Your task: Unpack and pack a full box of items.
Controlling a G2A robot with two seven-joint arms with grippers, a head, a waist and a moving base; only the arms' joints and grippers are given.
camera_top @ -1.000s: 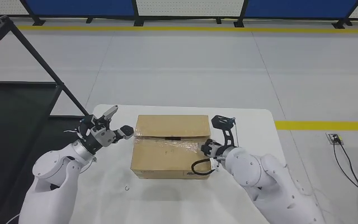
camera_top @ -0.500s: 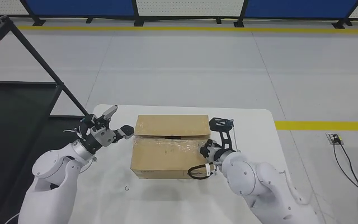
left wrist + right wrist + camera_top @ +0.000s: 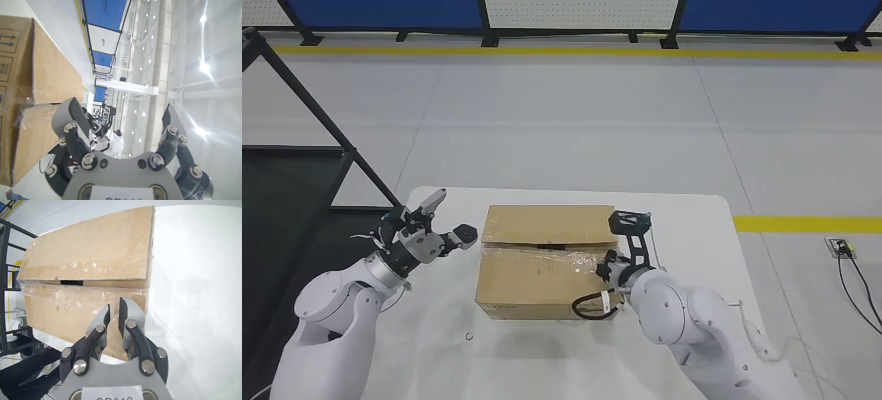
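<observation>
Grey hall floor with yellow lines and blue panels behind, seen from above; nearer, a white table and, off its left side, a black frame. At mid-table a cardboard box, flaps down, with glossy clear tape along the top seam. Just off the box's left end, apart from it, the left gripper, spread wide and holding nothing. At the box's right end, by the top edge, the right gripper.

From the left wrist: bright ceiling lights and blue panels in the distance. Both fingers far apart, nothing between them. Close beside one finger, the box's end face with printed handling marks, and crumpled tape at its corner. Farther off, past the box, the right arm.

From the right wrist: bare white tabletop beside the box. One top flap slightly higher than the other, with a small dark slot in the seam. Wrinkled tape across the seam and down the end. Pads drawn almost together over the nearer flap, with nothing held in the slim gap.
</observation>
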